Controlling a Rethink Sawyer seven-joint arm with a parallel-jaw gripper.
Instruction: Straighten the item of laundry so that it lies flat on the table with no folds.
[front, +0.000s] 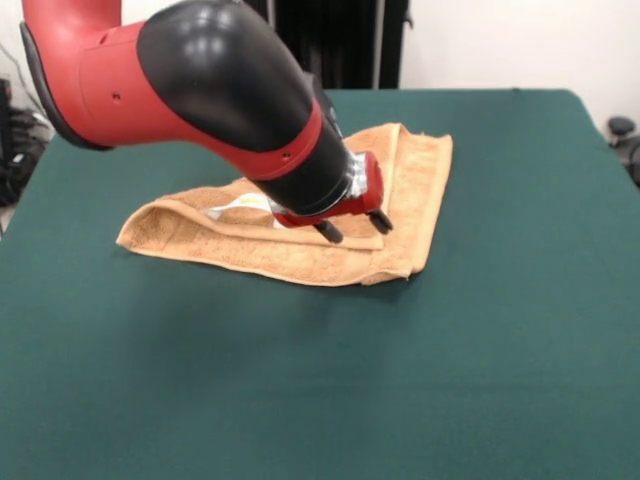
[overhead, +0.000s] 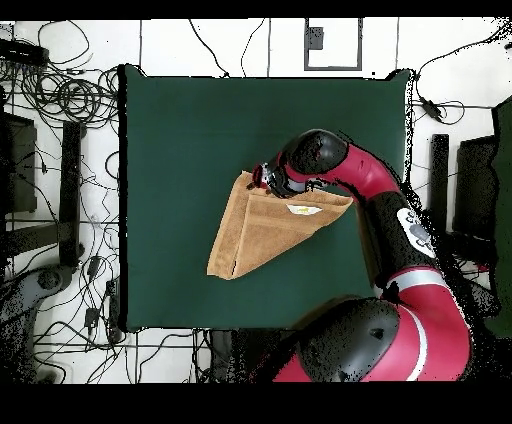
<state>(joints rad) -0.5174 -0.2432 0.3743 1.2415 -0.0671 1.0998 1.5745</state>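
The item of laundry (front: 300, 255) is an orange-tan towel near the middle of the green table (front: 500, 320). It is folded over on itself, with an upper layer lying across a lower one and a rolled fold at its left end. A white label (front: 235, 207) shows beside the arm. My gripper (front: 355, 227) is open, its two black fingers (front: 328, 231) spread just over the folded top layer. From overhead the towel (overhead: 255, 235) looks roughly triangular, with the gripper (overhead: 262, 178) at its top corner and the label (overhead: 303, 210) near the arm.
The red and black arm (overhead: 400, 215) reaches in over the table (overhead: 180, 130) from the lower right in the overhead view and hides part of the towel. Cables and dark equipment (overhead: 60, 100) lie on the floor around the table's edges.
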